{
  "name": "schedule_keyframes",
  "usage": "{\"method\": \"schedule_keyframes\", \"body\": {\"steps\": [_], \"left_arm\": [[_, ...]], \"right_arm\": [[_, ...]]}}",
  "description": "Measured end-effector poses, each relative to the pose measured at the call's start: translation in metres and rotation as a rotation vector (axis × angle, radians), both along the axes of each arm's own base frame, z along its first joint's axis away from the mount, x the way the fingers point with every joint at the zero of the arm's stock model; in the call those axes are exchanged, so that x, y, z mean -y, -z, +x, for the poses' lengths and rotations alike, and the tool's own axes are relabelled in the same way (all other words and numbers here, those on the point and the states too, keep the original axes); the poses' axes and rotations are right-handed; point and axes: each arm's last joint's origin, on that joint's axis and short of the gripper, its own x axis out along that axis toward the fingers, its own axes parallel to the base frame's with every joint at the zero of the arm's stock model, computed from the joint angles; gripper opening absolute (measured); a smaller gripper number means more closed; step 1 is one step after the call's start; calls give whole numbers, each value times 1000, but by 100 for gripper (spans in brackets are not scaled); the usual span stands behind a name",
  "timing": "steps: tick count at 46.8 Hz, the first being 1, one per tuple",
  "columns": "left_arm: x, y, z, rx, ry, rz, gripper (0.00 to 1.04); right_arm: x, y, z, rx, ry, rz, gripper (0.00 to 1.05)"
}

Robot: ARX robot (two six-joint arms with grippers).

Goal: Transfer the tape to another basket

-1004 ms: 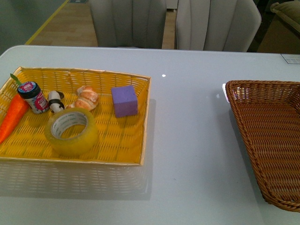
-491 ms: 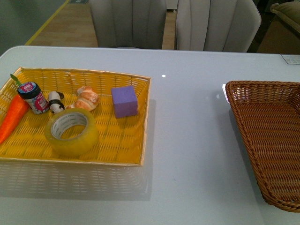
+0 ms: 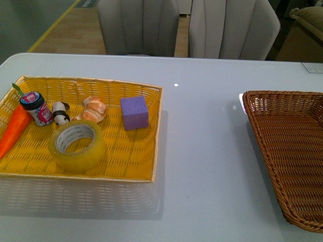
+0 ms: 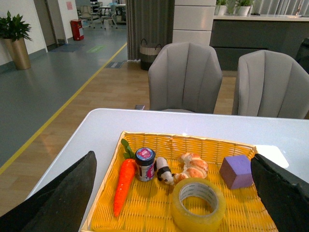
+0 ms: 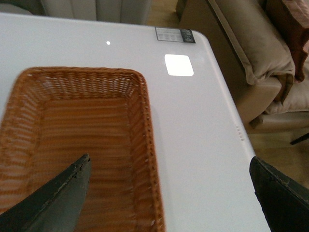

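The tape (image 3: 76,146), a wide yellowish roll with a white core, lies flat in the front middle of the bright yellow basket (image 3: 155,132). It also shows in the left wrist view (image 4: 198,205). The dark brown wicker basket (image 3: 290,151) stands empty at the table's right. Neither gripper shows in the front view. My left gripper (image 4: 174,155) is open and empty, hovering above and in front of the yellow basket, with the tape between its fingers' lines. My right gripper (image 5: 170,158) is open and empty over the brown basket's (image 5: 72,125) right rim.
The yellow basket also holds a purple cube (image 3: 134,113), a croissant (image 3: 94,109), a panda figure (image 3: 61,113), a small jar (image 3: 37,108) and a toy carrot (image 3: 14,130). Two grey chairs (image 3: 186,25) stand behind the white table (image 3: 202,151). A sofa (image 5: 251,53) is beyond the table's right edge.
The whole front picture has shifted slightly, so everything sits a little lower in it. Nothing in the baskets has moved relative to the rest.
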Motion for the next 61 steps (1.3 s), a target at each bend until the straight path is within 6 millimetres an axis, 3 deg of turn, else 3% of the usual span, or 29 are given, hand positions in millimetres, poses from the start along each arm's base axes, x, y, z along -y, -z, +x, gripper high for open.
{"method": "schedule_keyframes", "body": {"steps": [7, 12, 26, 49, 56, 61], "left_arm": [[0, 0, 0, 0, 0, 0, 96], [0, 0, 0, 0, 0, 0, 96], [0, 0, 0, 0, 0, 0, 96], [0, 0, 0, 0, 0, 0, 96], [0, 0, 0, 0, 0, 0, 96], [0, 0, 0, 0, 0, 0, 96]], "right_arm": [[36, 40, 61, -147, -45, -2, 96], [47, 67, 92, -242, -64, 39, 96], [51, 102, 142, -339, -74, 87, 96], [57, 146, 174, -457, -44, 157, 95], [57, 152, 177, -473, -47, 169, 75], [57, 154, 178, -484, -42, 183, 53]]}}
